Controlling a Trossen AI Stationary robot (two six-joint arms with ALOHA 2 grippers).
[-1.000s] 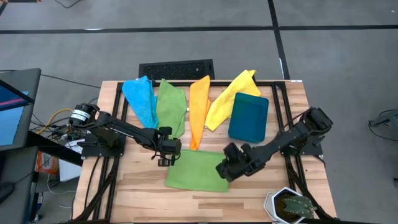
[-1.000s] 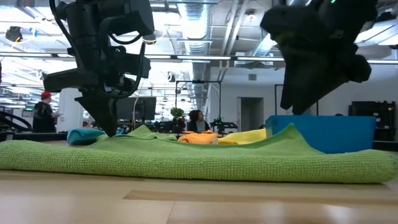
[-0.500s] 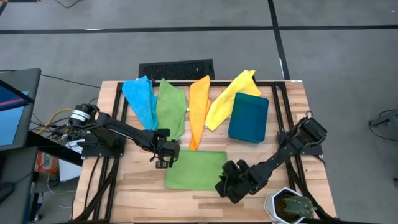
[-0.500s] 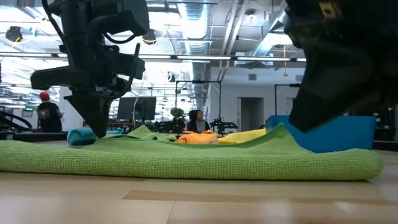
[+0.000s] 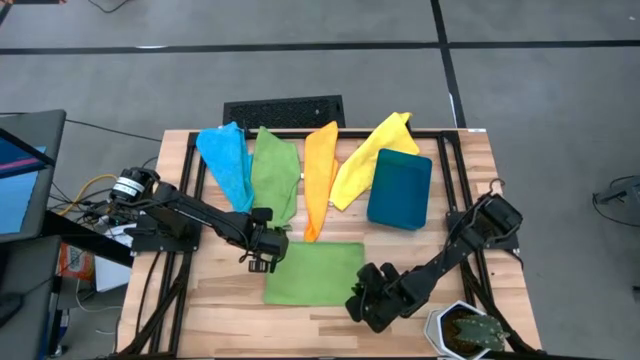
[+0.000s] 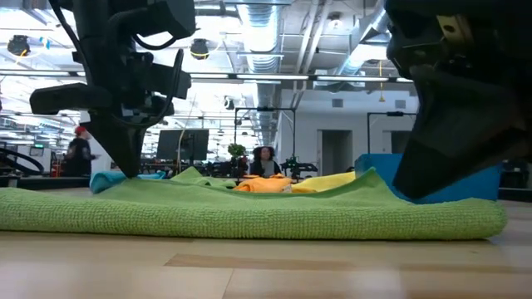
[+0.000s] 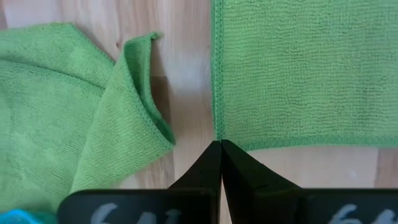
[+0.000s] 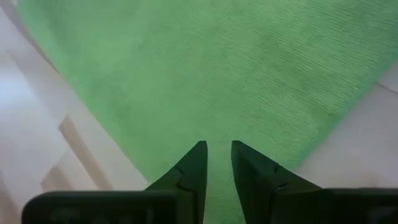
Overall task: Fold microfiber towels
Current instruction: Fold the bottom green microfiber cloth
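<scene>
A green microfiber towel lies spread out on the wooden table. My left gripper is shut, with its tips at the towel's far-left corner. My right gripper slants down over the towel's near-right corner. Its fingers stand a narrow gap apart with green cloth showing between them. In the low view the towel's far corners stand up off the table, with the left gripper at its left end and the right gripper at its right. My left gripper holds its shut fingertips at the very point of the towel's far-left corner. That corner is raised off the table, and I cannot tell whether it is pinched or only touched. My right gripper stands over the near-right corner; whether it touches the cloth I cannot tell.
Blue, green, orange and yellow towels lie fanned along the far side. A dark teal bin sits at the far right. A potted plant stands at the near right corner. Bare wood shows along the near edge.
My right gripper has gone toward the table's near edge and down, from over the towel's right edge to its near-right corner. In the low view the towel's right end has drawn a little toward the left.
</scene>
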